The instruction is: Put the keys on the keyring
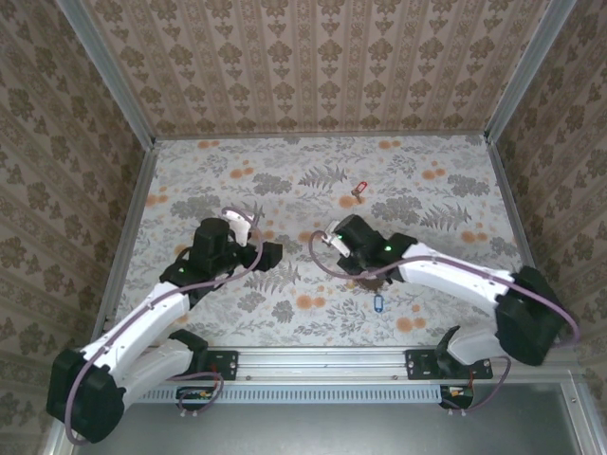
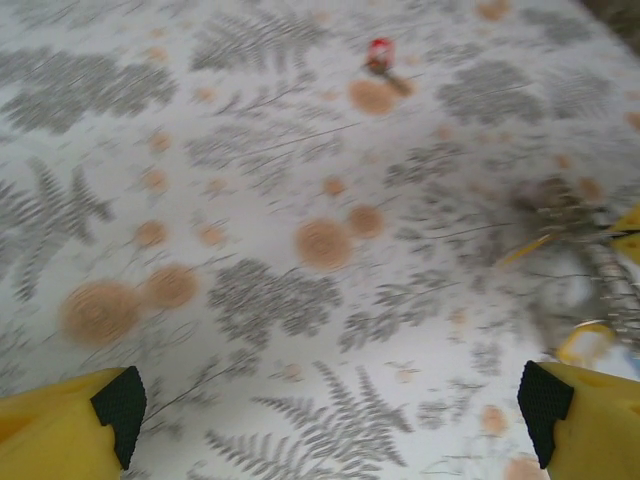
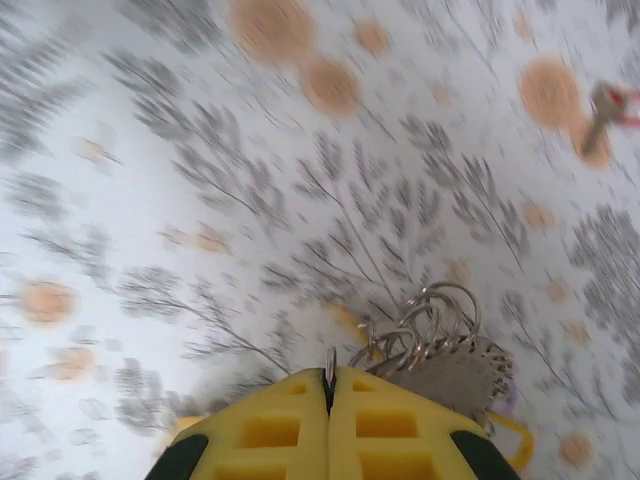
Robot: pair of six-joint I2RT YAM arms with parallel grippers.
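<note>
My right gripper (image 3: 328, 378) is shut on a thin wire ring at the edge of the keyring (image 3: 445, 335), a silvery bundle of loops lifted off the table just right of the yellow fingers. From above, this gripper (image 1: 360, 270) points down beside the keyring (image 1: 372, 282). A red key (image 1: 358, 191) lies farther back and also shows in the right wrist view (image 3: 612, 104). A blue key (image 1: 377, 305) lies nearer the arms. My left gripper (image 1: 270, 254) hovers open over bare cloth (image 2: 333, 420). Its view catches the red key (image 2: 380, 52) and the keyring (image 2: 612, 275).
The table carries a white cloth (image 1: 285, 180) printed with grey ferns and orange dots. Patterned walls and metal posts (image 1: 123, 95) close the table in on three sides. Yellow bits (image 3: 515, 440) peek out by the keyring.
</note>
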